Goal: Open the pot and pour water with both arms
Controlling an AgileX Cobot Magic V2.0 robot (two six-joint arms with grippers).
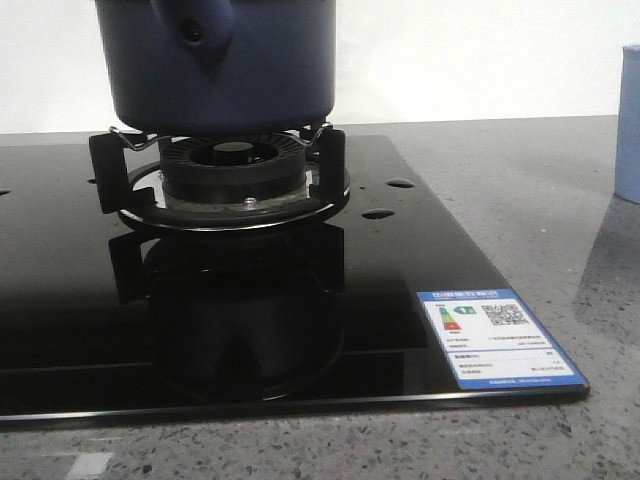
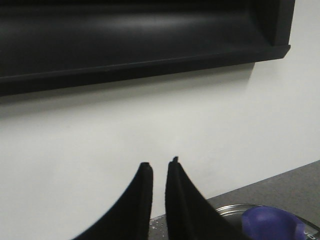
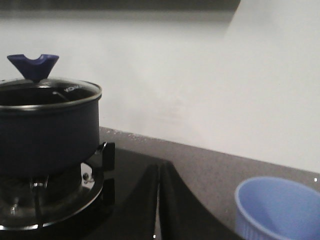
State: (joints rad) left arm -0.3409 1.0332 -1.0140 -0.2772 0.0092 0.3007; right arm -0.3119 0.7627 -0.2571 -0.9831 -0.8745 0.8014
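The dark navy pot point(image 1: 225, 70) stands on the gas burner point(image 1: 232, 170), its side lug facing the front camera. In the right wrist view the pot point(image 3: 47, 135) carries a glass lid point(image 3: 50, 89) with a blue notched knob point(image 3: 33, 66). My right gripper point(image 3: 159, 166) is shut and empty, held back from the stove, pointing between the pot and the pale blue container. My left gripper point(image 2: 159, 164) is open by a narrow gap with nothing in it. It points at the white wall, with the lid knob point(image 2: 267, 222) below and beside it. Neither gripper shows in the front view.
A pale light-blue container point(image 3: 280, 207) stands on the grey counter to the right of the stove, and shows as the container point(image 1: 628, 120) at the front view's edge. The black glass stove top point(image 1: 200, 300) bears a label sticker point(image 1: 500, 338). A black hood point(image 2: 140, 40) hangs on the wall.
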